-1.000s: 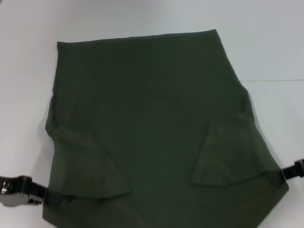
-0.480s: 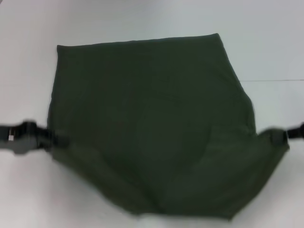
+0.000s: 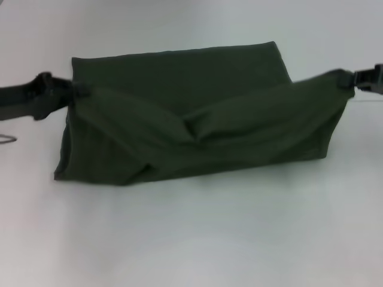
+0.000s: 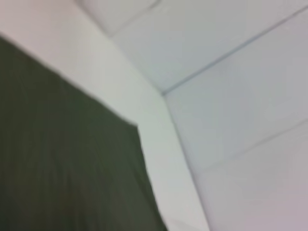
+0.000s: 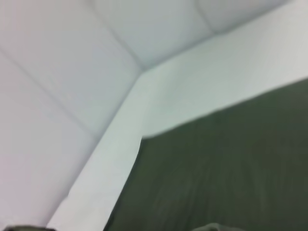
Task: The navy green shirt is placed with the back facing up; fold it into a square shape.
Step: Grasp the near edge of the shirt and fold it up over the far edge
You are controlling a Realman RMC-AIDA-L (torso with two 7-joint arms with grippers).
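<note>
navy green shirt (image 3: 197, 119): soft, light, limp, sagging mid-span. left gripper (image 3: 70, 89) clamped on its left corner, right gripper (image 3: 349, 79) clamped on right corner. best held at corners.

1. We have carried the left gripper (image 3: 70, 91) and right gripper (image 3: 349, 81) from the worktop's near edge toward its far edge.
2. The navy green shirt's (image 3: 197, 119) near shoulder end, earlier flat, now hangs lifted and doubled over its far half.

Plain white table (image 3: 197, 239) w/ white panelled wall (image 4: 240, 96) behind.
</note>
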